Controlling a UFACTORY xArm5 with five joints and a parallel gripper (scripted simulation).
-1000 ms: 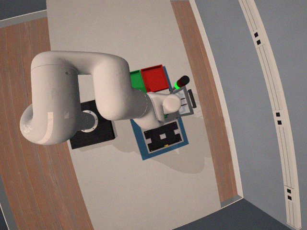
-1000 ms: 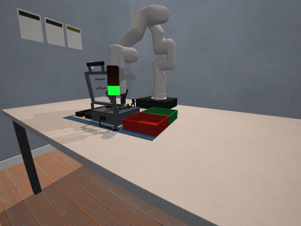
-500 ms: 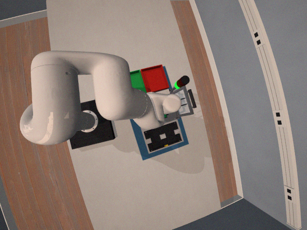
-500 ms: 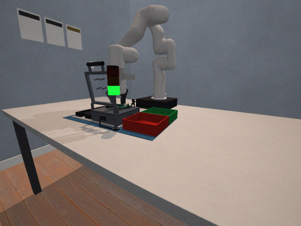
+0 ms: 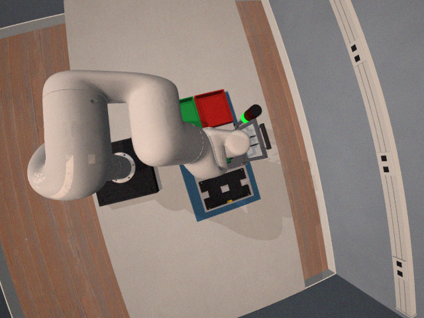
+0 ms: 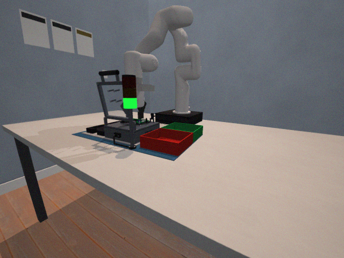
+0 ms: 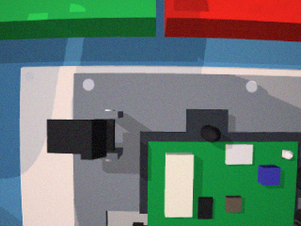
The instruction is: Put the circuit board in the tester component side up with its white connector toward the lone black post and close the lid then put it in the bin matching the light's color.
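The green circuit board (image 7: 218, 179) lies component side up in the grey tester (image 7: 165, 94) (image 6: 110, 135). Its long cream connector is on the side toward the black tab (image 7: 71, 137). A black post (image 7: 210, 133) stands at the board's upper edge. My gripper (image 7: 218, 223) (image 6: 141, 115) is low over the tester, its fingers at the board's two sides, shut on the board. Most of the fingers is hidden. The lid (image 6: 101, 97) (image 5: 263, 145) stands open. The signal light (image 6: 129, 102) (image 5: 245, 117) shows green. The green bin (image 5: 188, 109) (image 7: 75, 28) and red bin (image 5: 214, 107) (image 7: 235, 30) look empty where visible.
The black tray (image 5: 215, 197) (image 6: 93, 129) lies on the blue mat (image 5: 195, 205) on the tester's other side from the bins. The light's column rises beside the raised lid. Both bins stand close along the tester, the green one nearer the arm's base.
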